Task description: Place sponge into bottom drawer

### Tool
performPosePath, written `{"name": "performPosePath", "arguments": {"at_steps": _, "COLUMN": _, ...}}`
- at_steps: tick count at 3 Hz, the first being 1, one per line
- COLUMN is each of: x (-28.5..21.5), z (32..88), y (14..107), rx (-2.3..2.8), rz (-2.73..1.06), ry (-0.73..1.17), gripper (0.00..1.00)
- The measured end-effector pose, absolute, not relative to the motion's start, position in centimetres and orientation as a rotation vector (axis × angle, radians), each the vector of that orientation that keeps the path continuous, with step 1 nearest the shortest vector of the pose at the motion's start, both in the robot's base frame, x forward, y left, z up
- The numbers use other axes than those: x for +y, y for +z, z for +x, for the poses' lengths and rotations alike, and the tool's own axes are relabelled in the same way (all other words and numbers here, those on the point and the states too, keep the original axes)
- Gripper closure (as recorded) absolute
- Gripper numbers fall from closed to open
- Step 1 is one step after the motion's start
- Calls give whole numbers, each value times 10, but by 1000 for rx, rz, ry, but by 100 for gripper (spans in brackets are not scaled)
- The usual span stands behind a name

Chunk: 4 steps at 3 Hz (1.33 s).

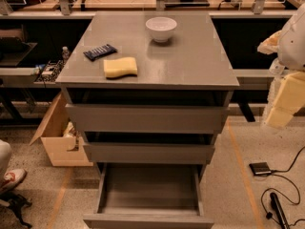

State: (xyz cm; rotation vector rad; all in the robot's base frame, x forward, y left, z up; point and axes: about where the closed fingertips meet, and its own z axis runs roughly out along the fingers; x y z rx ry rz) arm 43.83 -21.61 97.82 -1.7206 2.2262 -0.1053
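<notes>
The pale yellow sponge (pixel 120 67) lies flat on the grey cabinet top (pixel 190 61), near its front left. The bottom drawer (pixel 148 189) is pulled out; its flat grey floor shows with nothing on it. My gripper (pixel 285 101) is at the right edge of the view, off to the right of the cabinet and well away from the sponge, with its yellowish pads hanging down well above the height of the cabinet top.
A dark blue wrapped bar (pixel 100 52) lies just behind the sponge. A white bowl (pixel 161 29) stands at the back of the top. A cardboard box (pixel 59 137) sits left of the cabinet. Cables and a small black device (pixel 261 168) lie on the floor at the right.
</notes>
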Motion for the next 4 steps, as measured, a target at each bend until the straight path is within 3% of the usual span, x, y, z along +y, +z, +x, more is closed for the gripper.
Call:
{"name": "performPosePath", "arguments": {"at_steps": 2, "x": -194, "z": 449, "y": 972, "rx": 2221, "rz": -1635, "ry": -30, "gripper": 0}}
{"name": "performPosePath", "arguments": {"at_steps": 4, "x": -101, "z": 518, "y": 971, "rx": 2035, "rz": -1466, "ry": 221, "gripper": 0}}
